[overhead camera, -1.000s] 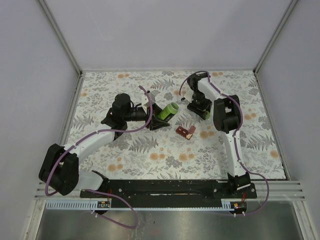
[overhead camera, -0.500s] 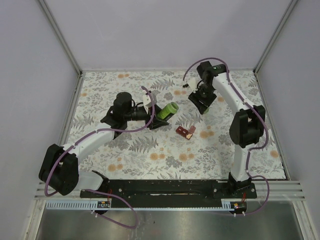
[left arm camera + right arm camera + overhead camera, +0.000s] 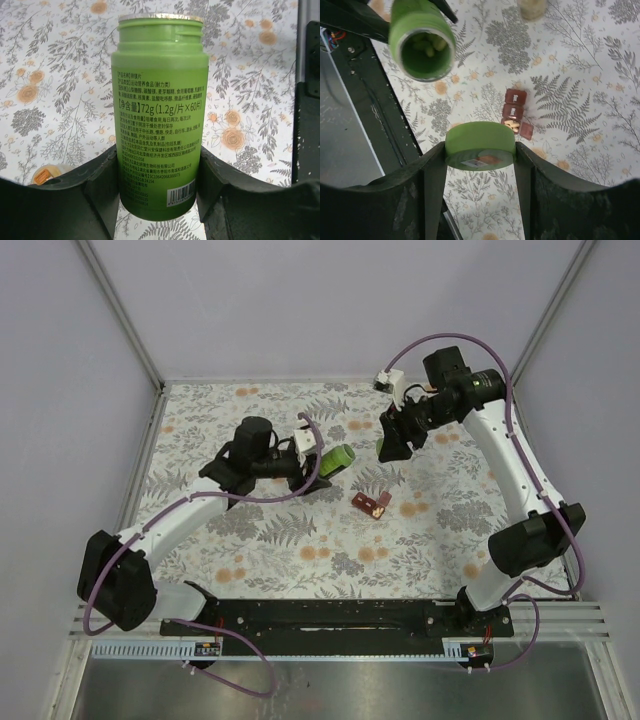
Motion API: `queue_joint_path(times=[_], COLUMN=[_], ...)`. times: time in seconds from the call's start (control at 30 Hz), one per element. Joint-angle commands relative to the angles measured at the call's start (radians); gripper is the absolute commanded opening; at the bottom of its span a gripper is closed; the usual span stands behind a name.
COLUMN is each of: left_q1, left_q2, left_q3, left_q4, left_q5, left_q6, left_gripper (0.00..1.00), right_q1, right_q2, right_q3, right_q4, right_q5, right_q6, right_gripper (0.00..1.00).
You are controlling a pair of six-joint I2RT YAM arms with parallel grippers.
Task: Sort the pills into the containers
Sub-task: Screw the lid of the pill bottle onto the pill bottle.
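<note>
- Fingers of the left gripper [image 3: 322,470] stand partly apart, clamped on the base of the green bottle [image 3: 338,456], which tilts toward 2 o'clock above the floral cloth [image 3: 300,550].
- Top view: right gripper [image 3: 390,447], at 3 o'clock from the bottle, is raised and pinches a green cap [image 3: 384,449].
- Top view: dark-red pill box [image 3: 370,503] lies on the cloth at 5 o'clock from the bottle, apart from both grippers.
- Left wrist view: both fingers [image 3: 107,185] press the bottle's lower sides; its mouth, at 12 o'clock, is uncapped. A pale-and-orange bottle [image 3: 46,174] shows at 8 o'clock.
- Right wrist view: fingers grip the cap by its rim, partly spread. The uncapped bottle at 11 o'clock holds pale pills [image 3: 434,44]. The pill box sits just right of centre, with one compartment open and pale pellets in it.
</note>
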Motion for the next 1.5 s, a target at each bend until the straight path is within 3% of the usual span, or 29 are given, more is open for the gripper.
queue_joint_path(times=[0.0, 0.17, 0.53, 0.93, 1.47], left_q1=[-0.049, -0.129, -0.190, -0.198, -0.198], left_q2=[-0.023, -0.017, 0.004, -0.013, -0.046], left_q3=[0.088, 0.147, 0.214, 0.148, 0.131], left_q4=[-0.128, -0.216, -0.280, -0.182, -0.179], left_q5=[-0.138, -0.296, -0.378, -0.287, -0.235], left_q6=[0.122, 0.190, 0.234, 0.176, 0.162], left_gripper=[0.00, 0.00, 0.00, 0.00, 0.00], right_q1=[0.010, 0.021, 0.042, 0.058, 0.076], right_q2=[-0.051, -0.042, -0.031, -0.007, 0.039], right_q3=[-0.014, -0.010, -0.045, -0.054, -0.008], right_q4=[0.031, 0.013, -0.012, 0.002, -0.059], right_q5=[-0.186, -0.248, -0.311, -0.329, -0.309], right_q6=[0.016, 0.019, -0.004, 0.016, -0.008], right_gripper=[0.24, 0.24, 0.24, 0.24, 0.23])
